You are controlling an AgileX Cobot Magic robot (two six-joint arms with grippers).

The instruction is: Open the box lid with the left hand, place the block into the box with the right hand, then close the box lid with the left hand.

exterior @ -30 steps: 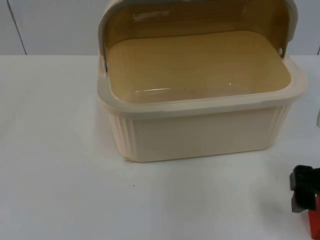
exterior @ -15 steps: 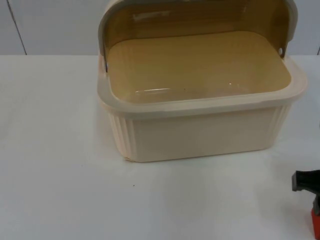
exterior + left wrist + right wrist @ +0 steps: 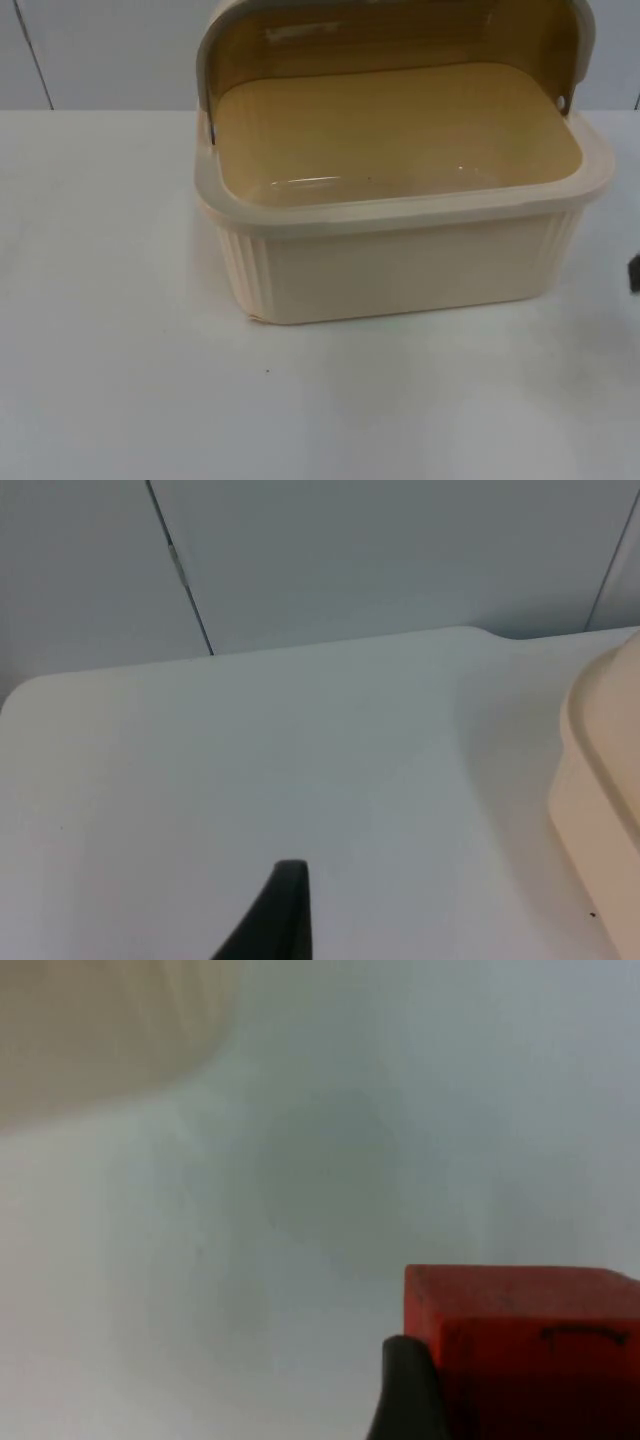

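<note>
The cream box stands at the table's back middle with its lid swung up and back, and its tan inside holds nothing. A red block sits in my right gripper, which is shut on it, one black fingertip pressed against the block's side, over bare table off the box's right front corner. A dark bit of the right arm shows at the table's right edge. My left gripper waits over the table left of the box.
White table top stretches in front of and to the left of the box. The grey partition wall rises just behind the table's rounded far edge.
My right gripper with the red block has moved up and off the top view's right edge; one second ago it was low at the front right. Box and lid are unchanged.
</note>
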